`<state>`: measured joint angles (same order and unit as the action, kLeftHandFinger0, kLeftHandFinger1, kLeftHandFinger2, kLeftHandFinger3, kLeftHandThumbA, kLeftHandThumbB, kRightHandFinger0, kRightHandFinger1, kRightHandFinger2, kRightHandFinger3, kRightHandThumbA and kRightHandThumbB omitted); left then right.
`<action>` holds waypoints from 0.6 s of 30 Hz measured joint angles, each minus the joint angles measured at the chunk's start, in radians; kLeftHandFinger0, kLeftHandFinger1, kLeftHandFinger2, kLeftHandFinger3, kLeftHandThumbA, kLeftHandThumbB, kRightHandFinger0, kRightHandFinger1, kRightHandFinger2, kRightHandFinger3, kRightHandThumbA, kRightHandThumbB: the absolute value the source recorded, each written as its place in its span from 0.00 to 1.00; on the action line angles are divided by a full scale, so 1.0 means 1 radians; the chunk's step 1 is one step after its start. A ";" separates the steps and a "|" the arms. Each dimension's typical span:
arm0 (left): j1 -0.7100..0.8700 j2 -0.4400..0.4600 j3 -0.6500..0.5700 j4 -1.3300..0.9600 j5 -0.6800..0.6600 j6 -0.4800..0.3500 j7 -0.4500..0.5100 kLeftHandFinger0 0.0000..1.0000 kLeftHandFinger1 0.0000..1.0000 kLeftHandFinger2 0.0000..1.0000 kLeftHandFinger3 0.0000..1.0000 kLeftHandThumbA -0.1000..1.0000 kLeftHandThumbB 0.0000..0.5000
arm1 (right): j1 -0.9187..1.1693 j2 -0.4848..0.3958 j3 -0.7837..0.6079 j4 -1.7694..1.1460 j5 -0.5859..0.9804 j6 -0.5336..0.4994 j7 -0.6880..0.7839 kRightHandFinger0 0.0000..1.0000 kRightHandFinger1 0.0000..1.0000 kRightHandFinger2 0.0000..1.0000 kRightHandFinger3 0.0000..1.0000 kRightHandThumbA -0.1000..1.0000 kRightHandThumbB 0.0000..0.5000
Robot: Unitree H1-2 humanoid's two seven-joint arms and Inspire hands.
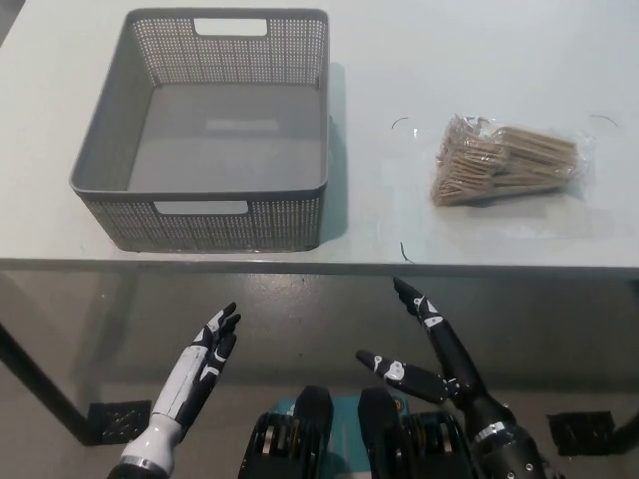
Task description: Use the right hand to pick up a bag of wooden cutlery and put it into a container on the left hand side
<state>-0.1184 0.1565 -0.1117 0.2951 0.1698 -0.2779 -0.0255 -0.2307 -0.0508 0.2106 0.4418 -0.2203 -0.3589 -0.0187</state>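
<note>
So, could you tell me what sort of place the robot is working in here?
Probably a lab or test workstation, not a home: a plain white table holds a grey perforated basket and a clear bag of wooden cutlery. The left hand and right hand hover open below its edge.

You're looking at what is probably a lab or test room: a plain white table (499,50) on a smooth grey floor (100,329), staged with a grey perforated basket (200,228) and a sealed bag of wooden cutlery (509,160).

No readable text or labels.
</note>
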 measured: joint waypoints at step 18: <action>0.040 -0.001 0.005 -0.021 -0.021 -0.001 -0.028 1.00 1.00 1.00 1.00 1.00 0.60 | 0.195 -0.197 -0.074 -0.620 0.002 0.144 0.089 1.00 1.00 1.00 1.00 1.00 1.00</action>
<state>-0.0785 0.1559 -0.1067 0.2739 0.1492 -0.2788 -0.0532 -0.0353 -0.2477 0.1367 -0.1786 -0.2187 -0.2153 0.0706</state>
